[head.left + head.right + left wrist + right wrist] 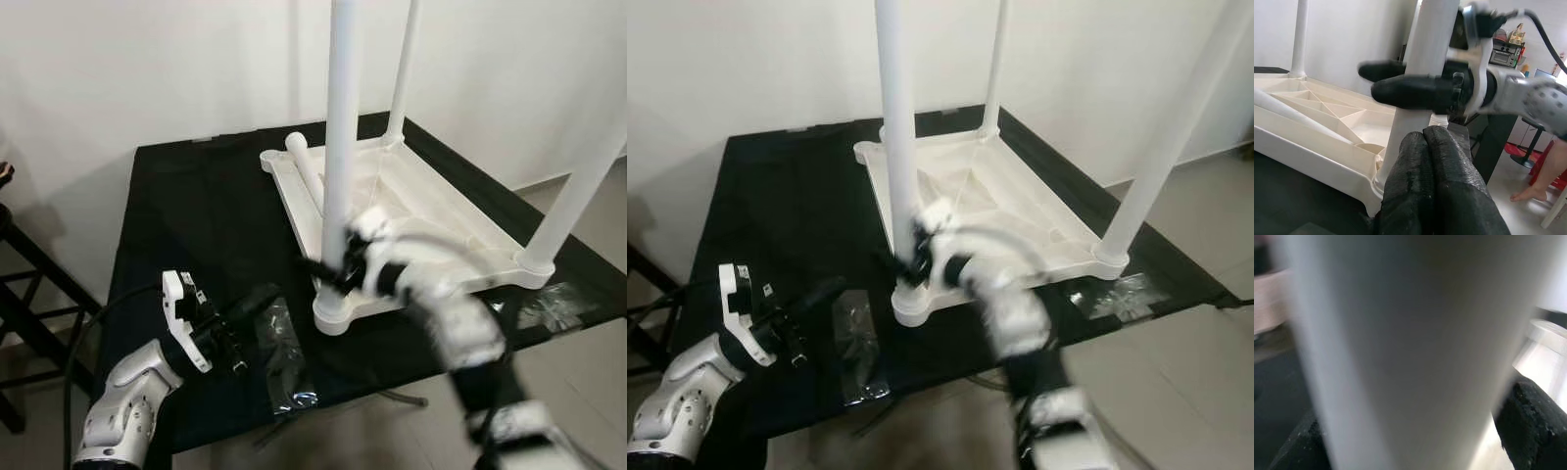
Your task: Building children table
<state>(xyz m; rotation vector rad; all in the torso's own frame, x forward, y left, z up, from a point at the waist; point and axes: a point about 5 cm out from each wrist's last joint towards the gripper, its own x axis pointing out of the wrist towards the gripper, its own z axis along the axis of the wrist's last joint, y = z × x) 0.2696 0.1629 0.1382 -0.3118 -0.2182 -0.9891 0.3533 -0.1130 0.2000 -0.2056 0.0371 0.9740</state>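
A white children's table top [431, 211] lies upside down on a black table [186, 225]. Three white legs stand up from it: the near leg [341, 127], a far one [404, 69] and one on the right [578, 196]. A fourth leg [306, 168] lies loose on the underside at the far left corner. My right gripper [333, 269] is open around the near leg low down, one black finger [1410, 90] on each side; its arm is blurred. My left gripper [263, 299] is shut and holds nothing, hovering over the black table just left of that leg.
Clear plastic bags lie on the black table, one [284, 357] near the front edge under my left gripper, another [549, 304] at the right. A dark stool [20, 284] stands left of the table. A person's bare foot [1525, 195] rests on the floor beyond it.
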